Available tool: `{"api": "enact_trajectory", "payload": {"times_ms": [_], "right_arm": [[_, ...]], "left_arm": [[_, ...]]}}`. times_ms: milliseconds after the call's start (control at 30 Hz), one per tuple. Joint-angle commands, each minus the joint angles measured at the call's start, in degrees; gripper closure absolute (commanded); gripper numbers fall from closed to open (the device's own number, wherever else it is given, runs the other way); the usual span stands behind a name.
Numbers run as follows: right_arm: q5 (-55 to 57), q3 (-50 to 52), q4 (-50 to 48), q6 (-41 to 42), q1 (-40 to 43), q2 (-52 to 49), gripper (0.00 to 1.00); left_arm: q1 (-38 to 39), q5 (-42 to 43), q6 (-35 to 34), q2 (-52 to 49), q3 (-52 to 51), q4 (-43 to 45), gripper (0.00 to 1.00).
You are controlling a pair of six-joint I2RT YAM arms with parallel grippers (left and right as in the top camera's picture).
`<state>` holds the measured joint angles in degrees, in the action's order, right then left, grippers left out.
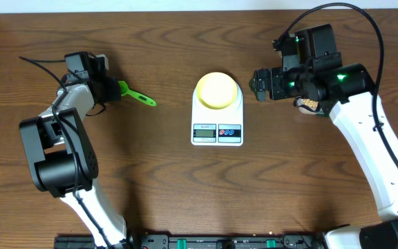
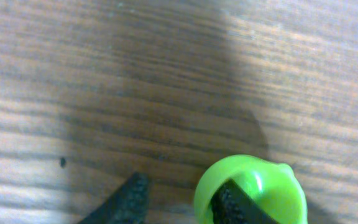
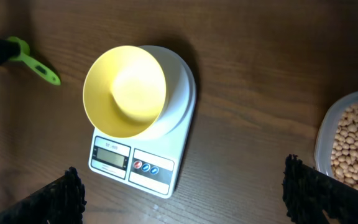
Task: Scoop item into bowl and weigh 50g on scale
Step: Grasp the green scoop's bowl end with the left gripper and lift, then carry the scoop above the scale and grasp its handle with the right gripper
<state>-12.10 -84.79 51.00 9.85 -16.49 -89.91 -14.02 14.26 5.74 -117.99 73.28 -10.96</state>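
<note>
From above, picking up the spoon [image 1: 138, 97] seems the step in hand — left fingers [image 1: 110, 88] at its scoop end, bowl [image 1: 217, 90] empty on the scale [image 1: 217, 131]; left wrist shows them apart astride the scoop's rim (they'd need to close next); right wrist, right fingers [image 3: 64, 199] wide apart, beans [image 3: 353, 143] just beside.

Each arm has a long white link between bulky black joint housings. The left arm [image 1: 64, 149] trails a thin cable [image 1: 40, 63], black, at its far end. The right arm [image 1: 372, 145] carries a looping cable [image 1: 344, 5], also black, and small green lights [image 1: 340, 76] on its black wrist block. The fingers [image 3: 61, 199] are black and rough-ridged.
</note>
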Motion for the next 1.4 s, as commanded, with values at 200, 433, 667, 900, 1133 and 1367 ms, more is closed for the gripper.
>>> {"api": "enact_trajectory", "payload": {"times_ms": [200,433,667,900,1133,1367], "right_arm": [[-0.5,-1.0,0.2,0.4,-0.4,1.6,0.01],[-0.3,-1.0,-0.3,0.4,-0.4,1.6,0.01],[-0.4,-1.0,-5.3,2.7,-0.4,1.6,0.01],[-17.1,-1.0,-11.7,8.1,-0.5,1.6,0.07],[-33.1,-1.0,-23.6,9.5,-1.8,1.6,0.19],[-37.3,-1.0,-27.1,12.9,-2.7,1.6,0.20]], "left_arm": [[1.1,0.1,0.0,0.7,0.8,1.1,0.93],[2.8,0.2,-3.0,4.1,0.8,0.3,0.93],[4.9,9.5,-12.7,20.9,0.9,-3.2,0.93],[11.4,23.1,-27.6,30.3,0.9,-5.4,0.93],[22.3,21.4,-40.9,31.1,0.9,-2.3,0.93],[26.4,15.0,-44.5,31.1,0.9,1.4,0.93]]}}
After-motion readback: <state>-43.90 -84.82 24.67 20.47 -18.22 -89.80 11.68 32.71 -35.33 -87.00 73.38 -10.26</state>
